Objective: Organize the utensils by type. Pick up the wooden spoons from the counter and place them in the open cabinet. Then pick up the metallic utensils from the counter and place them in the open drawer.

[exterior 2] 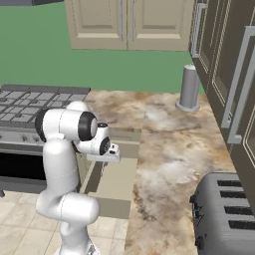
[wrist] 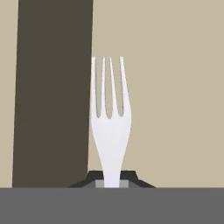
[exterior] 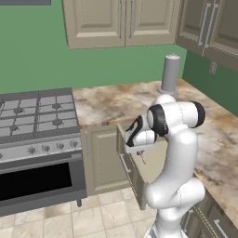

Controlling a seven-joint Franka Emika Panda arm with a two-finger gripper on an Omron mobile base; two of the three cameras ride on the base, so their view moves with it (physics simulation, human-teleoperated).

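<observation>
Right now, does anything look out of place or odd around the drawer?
Nothing stands out. The gripper is shut on the fork, tines pointing away, above the open drawer. The counter shows no spills, and the toaster sits upright.

A domestic kitchen, rendered in simulation, is depicted. A gas hob [exterior: 37, 111] with grey grates is set above a grey oven [exterior: 39, 179] with a dark glass door and a row of knobs. A beige-brown marbled bench [exterior 2: 169, 144] is run along two walls and met at a corner, with tan panelled cupboard fronts [exterior: 102, 158] below it. Wall cabinets [exterior: 122, 21] with long grey bar handles are hung against a green wall [exterior: 32, 56]. A grey toaster [exterior 2: 226, 214] (four slots are visible) and a grey cylindrical canister [exterior 2: 190, 88] are stood on the bench. The floor [exterior: 69, 218] is laid with pale square tiles.
</observation>
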